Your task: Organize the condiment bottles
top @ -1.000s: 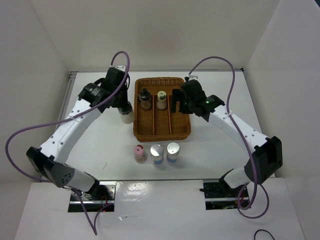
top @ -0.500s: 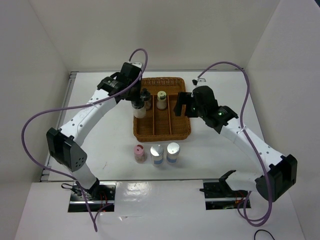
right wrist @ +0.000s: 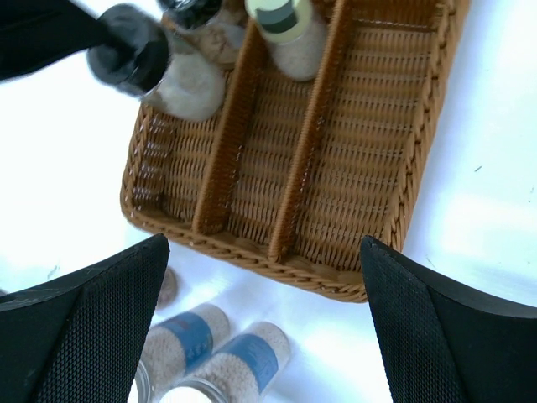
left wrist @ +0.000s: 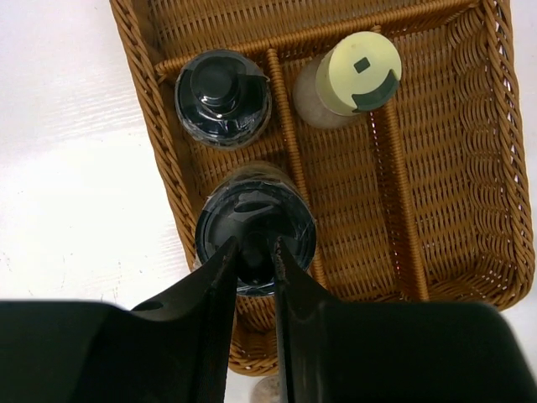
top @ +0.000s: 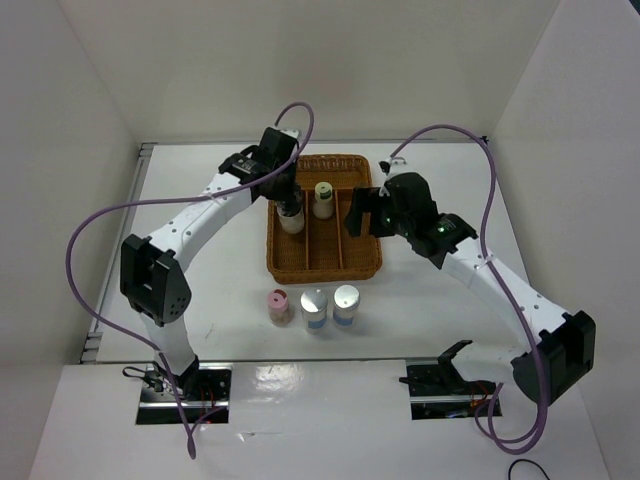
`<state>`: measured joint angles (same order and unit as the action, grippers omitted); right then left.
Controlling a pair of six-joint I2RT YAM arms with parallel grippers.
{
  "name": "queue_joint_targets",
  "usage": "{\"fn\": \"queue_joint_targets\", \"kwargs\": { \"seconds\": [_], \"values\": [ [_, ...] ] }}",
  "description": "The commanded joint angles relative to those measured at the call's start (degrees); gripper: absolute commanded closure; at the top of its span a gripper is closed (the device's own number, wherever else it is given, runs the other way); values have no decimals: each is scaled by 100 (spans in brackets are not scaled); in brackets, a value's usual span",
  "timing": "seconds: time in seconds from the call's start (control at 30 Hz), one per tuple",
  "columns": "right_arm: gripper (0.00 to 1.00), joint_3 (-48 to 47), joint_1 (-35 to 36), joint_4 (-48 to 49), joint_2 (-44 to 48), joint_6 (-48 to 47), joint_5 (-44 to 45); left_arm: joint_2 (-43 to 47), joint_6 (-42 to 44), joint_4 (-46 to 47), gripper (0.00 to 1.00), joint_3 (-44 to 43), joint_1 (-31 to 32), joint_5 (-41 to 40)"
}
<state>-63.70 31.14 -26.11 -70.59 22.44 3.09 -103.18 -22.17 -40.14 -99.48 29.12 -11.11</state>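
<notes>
The left pincer (left wrist: 252, 248) is clamped on the knob of a black-capped bottle (left wrist: 285, 218), which sits directly beneath it in the left lane of the wicker tray (top: 325, 268), around the middle of the lane; I cannot tell whether its base touches the tray. Behind it stands the second black-capped bottle (left wrist: 222, 96), with a yellow-capped bottle (left wrist: 362, 71) in the middle lane. The right pincer (right wrist: 264, 248) hangs spread wide above the tray's right side, holding nothing. The pink-capped bottle (top: 277, 303) and two silver-topped bottles (top: 314, 308) (top: 346, 303) stand on the surface (top: 200, 300) just in front of the tray.
</notes>
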Motion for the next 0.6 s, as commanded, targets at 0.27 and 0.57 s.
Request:
{"fn": "queue_joint_targets", "kwargs": {
  "seconds": [0.27, 0.57],
  "values": [
    [2, 86, 481, 431, 511, -1205, -801, -150, 108, 840, 80, 403, 23, -163],
    [2, -19, 1007, 615, 388, -1672, -1232, -150, 3, 1078, 77, 790, 23, -339]
  ]
}}
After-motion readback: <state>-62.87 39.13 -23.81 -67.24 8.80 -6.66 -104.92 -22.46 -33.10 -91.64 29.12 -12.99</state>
